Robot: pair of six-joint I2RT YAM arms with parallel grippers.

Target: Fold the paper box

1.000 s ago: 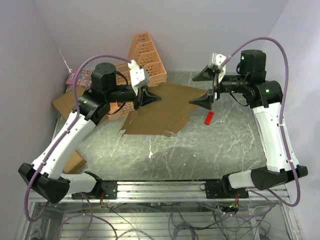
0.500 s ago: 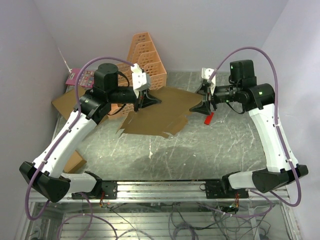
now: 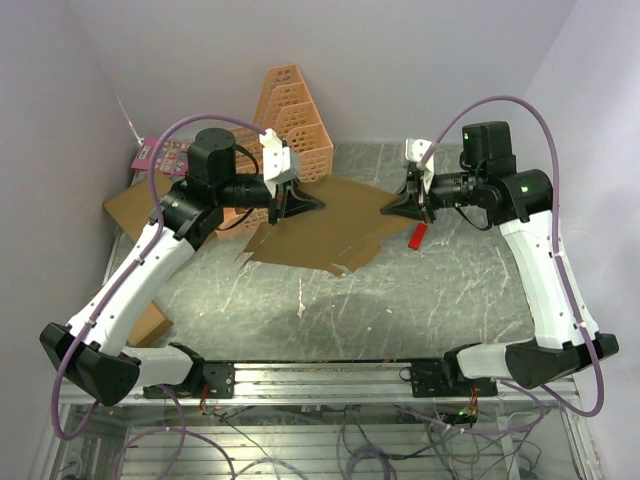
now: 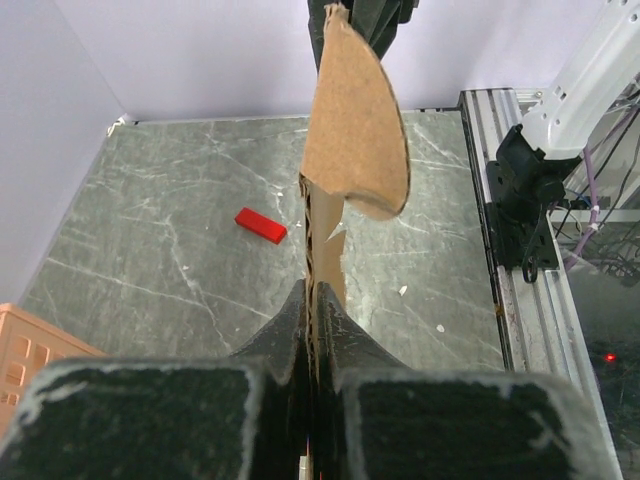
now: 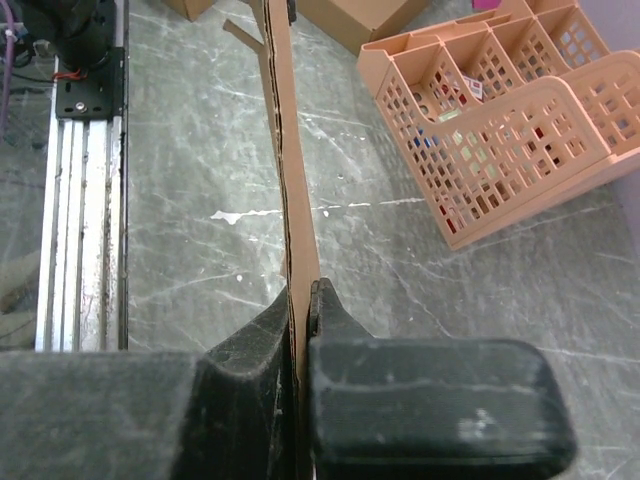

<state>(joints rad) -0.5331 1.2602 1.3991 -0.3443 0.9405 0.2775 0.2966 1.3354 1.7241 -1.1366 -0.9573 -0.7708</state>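
Both arms are on the paper box (image 3: 320, 228), sitting just above centre in the top view. It's an unfolded brown sheet with its flaps and notches showing, held up in the air above the grey counter (image 3: 400, 300) between the two arms.

The left pincer (image 3: 287, 204) is clamped on the sheet's upper-left edge. From the left wrist, the black fingers (image 4: 282, 335) squeeze tight on the cardboard, and a rounded flap (image 4: 355, 130) stands up ahead at top centre.

The right pincer (image 3: 408, 205) bites the sheet's right corner. The right wrist view shows the sheet edge-on, running from the pinched fingers (image 5: 322, 315) straight up the frame.

Just below that pincer in the top view, a small red block (image 3: 418, 236) lies on the counter close to the sheet's right edge; they don't touch.

At upper centre, behind the sheet, sits an orange mesh organizer (image 3: 292, 115). On the left, a flat cardboard (image 3: 128, 205) pokes out behind the left arm, with a pink packet (image 3: 160, 155) past it in the corner. At lower left, a small carton (image 3: 152, 322) peeks out from under the arm.
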